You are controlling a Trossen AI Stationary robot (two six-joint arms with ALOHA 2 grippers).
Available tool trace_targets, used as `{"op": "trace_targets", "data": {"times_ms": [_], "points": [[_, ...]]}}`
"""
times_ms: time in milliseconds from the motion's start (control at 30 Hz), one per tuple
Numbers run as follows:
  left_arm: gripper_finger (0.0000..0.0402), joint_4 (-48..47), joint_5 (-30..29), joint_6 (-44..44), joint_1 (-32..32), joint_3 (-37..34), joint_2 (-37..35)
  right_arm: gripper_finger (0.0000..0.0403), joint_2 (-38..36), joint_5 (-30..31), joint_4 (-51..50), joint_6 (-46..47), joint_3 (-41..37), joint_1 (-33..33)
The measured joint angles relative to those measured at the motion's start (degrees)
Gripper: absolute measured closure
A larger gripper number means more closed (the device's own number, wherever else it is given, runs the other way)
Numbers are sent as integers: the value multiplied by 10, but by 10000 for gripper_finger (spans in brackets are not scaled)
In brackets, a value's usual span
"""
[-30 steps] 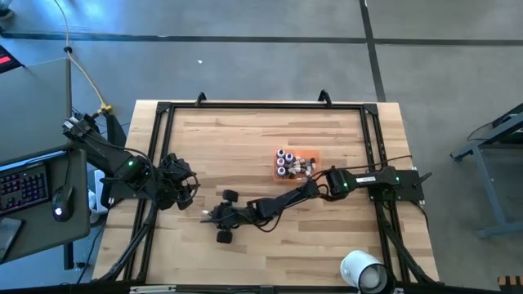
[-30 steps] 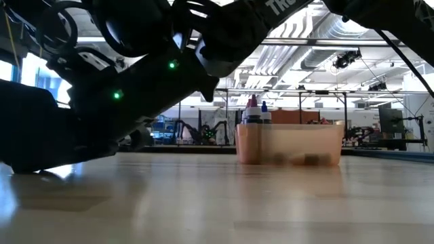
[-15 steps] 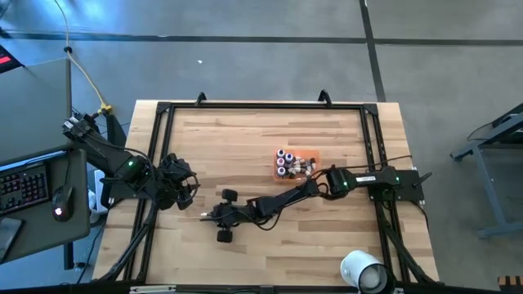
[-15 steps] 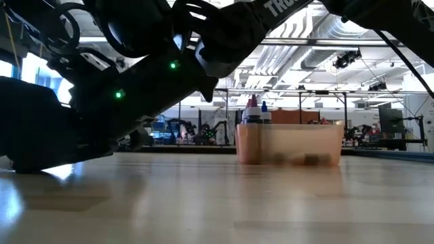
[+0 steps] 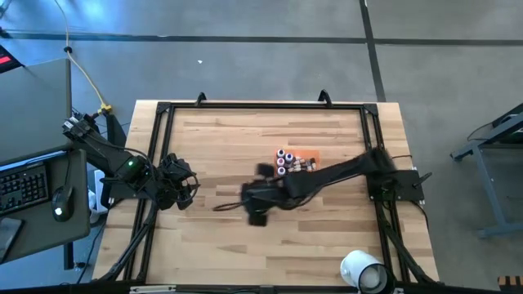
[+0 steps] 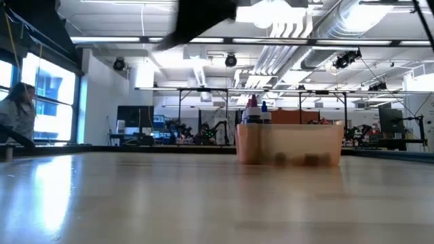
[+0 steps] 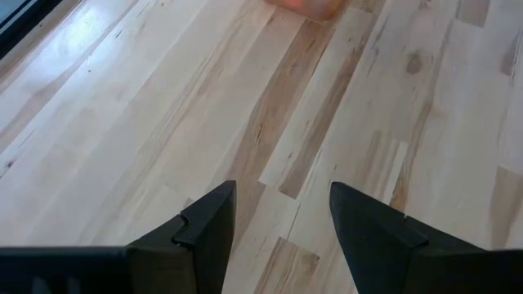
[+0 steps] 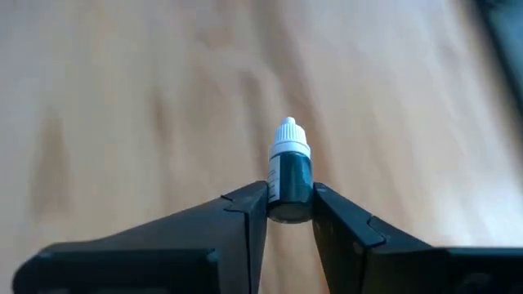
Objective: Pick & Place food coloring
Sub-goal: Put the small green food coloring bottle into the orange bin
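A tiny food coloring bottle (image 8: 292, 173) with a dark body and a white cap sits between the fingers of my right gripper (image 8: 290, 206), which is shut on it. That gripper (image 5: 257, 201) is blurred in the high view, above the table's middle, just left of the orange tray (image 5: 313, 157). The tray stands on its flat bottom and holds several more small bottles (image 5: 283, 162), a few of them upright (image 6: 253, 112). My left gripper (image 5: 186, 189) waits open over the table's left part, nothing between its fingers (image 7: 282, 212). My right gripper pinches the lower end of the bottle's dark body (image 8: 279, 194) between its two fingertips. The fingers slant down toward the table. The bottle lies along the fingers' line, its white cap (image 8: 288, 137) pointing away from the gripper, lifted clear of the table.
A large white roll (image 5: 364, 271) lies at the table's near right corner. A black frame rail (image 5: 163, 110) runs around the tabletop. Bare wood (image 5: 229, 135) lies left of and beyond the tray. A person (image 6: 17, 115) sits far off in the room.
My right gripper has risen from the tabletop near the table's left middle and swung toward the tray on the right, tipping more steeply down. In the low view the arm, which filled the left half, now shows only at the top edge.
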Motion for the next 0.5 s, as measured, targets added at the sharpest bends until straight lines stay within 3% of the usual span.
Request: {"op": "trace_targets", "data": {"times_ms": [267,367,500], "points": [[206,0,-1,2,0,0,0,317,-50,109,-366,252,-1,24],[206,0,0,2,0,0,0,317,-55,111,-381,290,-22,24],[206,0,16,2,0,0,0,317,-56,56,-345,281,-90,15]]}}
